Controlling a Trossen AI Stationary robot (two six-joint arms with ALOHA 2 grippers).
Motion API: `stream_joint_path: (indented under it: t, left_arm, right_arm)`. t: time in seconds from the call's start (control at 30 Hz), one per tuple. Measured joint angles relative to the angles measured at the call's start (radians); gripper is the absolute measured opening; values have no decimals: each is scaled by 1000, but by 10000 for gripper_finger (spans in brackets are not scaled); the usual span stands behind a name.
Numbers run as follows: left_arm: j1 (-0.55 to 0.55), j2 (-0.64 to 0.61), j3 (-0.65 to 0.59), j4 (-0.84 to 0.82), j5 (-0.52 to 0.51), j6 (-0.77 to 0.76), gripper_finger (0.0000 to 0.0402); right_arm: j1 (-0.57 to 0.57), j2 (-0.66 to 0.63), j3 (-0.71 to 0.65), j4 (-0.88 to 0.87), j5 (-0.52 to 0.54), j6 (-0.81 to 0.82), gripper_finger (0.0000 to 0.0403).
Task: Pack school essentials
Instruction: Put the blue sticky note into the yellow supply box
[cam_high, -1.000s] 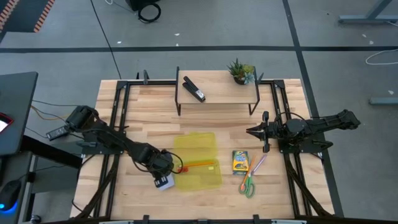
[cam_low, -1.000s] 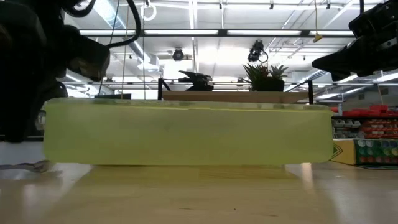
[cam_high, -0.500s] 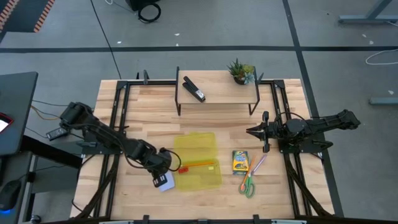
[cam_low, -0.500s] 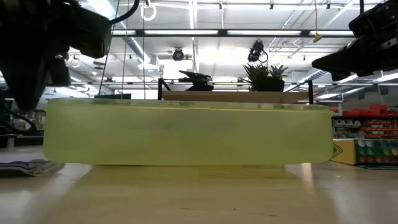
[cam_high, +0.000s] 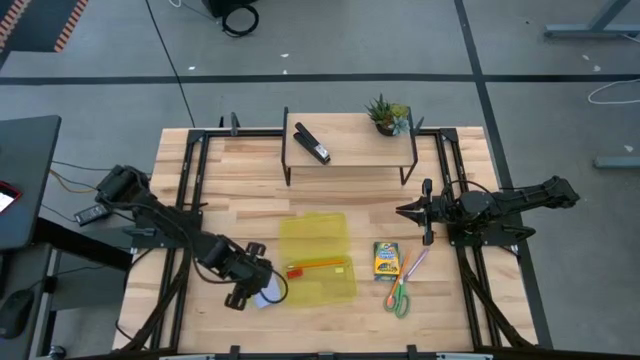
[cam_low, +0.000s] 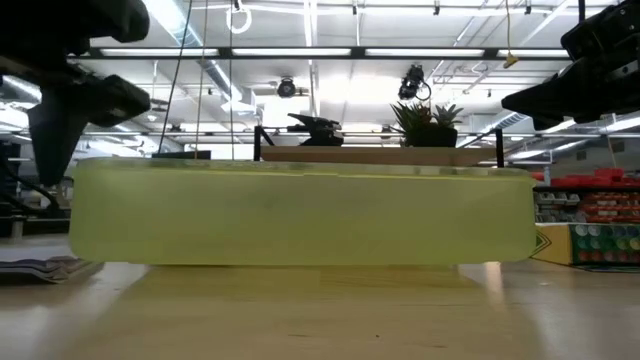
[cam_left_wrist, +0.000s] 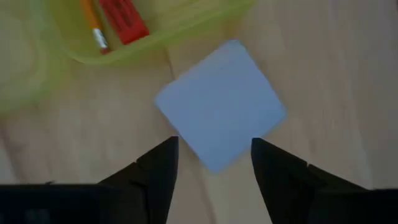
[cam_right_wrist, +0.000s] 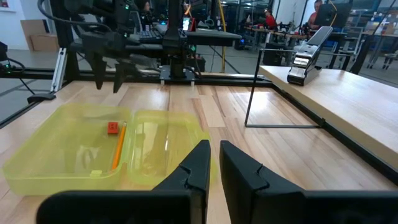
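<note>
Packing is partly done, judging by layout: the yellow translucent plastic case (cam_high: 318, 258) lies open mid-table with the orange pencil (cam_high: 322, 265) and red eraser (cam_high: 295, 271) already inside, both also clear in the left wrist view (cam_left_wrist: 93, 28) (cam_left_wrist: 122, 17). Still outside: the pale blue square notepad (cam_left_wrist: 220, 112), flat on the wood just beside the case's left edge and not touching any finger; the yellow-green crayon box (cam_high: 386, 260), the purple pen (cam_high: 415, 264), another orange pencil and the green-handled scissors (cam_high: 398, 298), all grouped near the case's right side. So two items in, five left, and the lid not yet closed. The left gripper (cam_high: 243, 292) hangs over the notepad with fingers spread and nothing between them; the notepad looks like the next pick, a thin flat sheet that could be hard to get under. The right gripper (cam_high: 412, 211) waits above the table to the right of the case, behind the crayon box, fingers nearly together and empty. A black stapler (cam_high: 312, 144) and a small potted plant (cam_high: 387, 114) sit on the raised wooden shelf (cam_high: 350, 140) at the back, not part of the job. Hidden or unclear: in the high view the left gripper covers much of the notepad; the low view is blocked by the case wall, so its contents and the right-side items barely show there; no separate small stationery set can be made out.
</note>
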Motion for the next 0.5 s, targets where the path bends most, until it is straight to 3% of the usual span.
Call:
stream_joint_path:
  t: [0.13, 0.27, 0.37, 0.5]
  left_arm:
    - [5, 4, -34, 41, -3, 18, 209]
    - [36, -32, -178, 159, 102, 26, 187]
    - [56, -120, -286, 289, 145, 17, 170]
    - [59, -268, -383, 422, 124, 78, 157]
  right_arm:
    - [0, 0, 0, 0, 0, 0, 42]
    - [0, 0, 0, 0, 0, 0, 42]
    - [0, 0, 0, 0, 0, 0, 42]
    - [0, 0, 0, 0, 0, 0, 42]
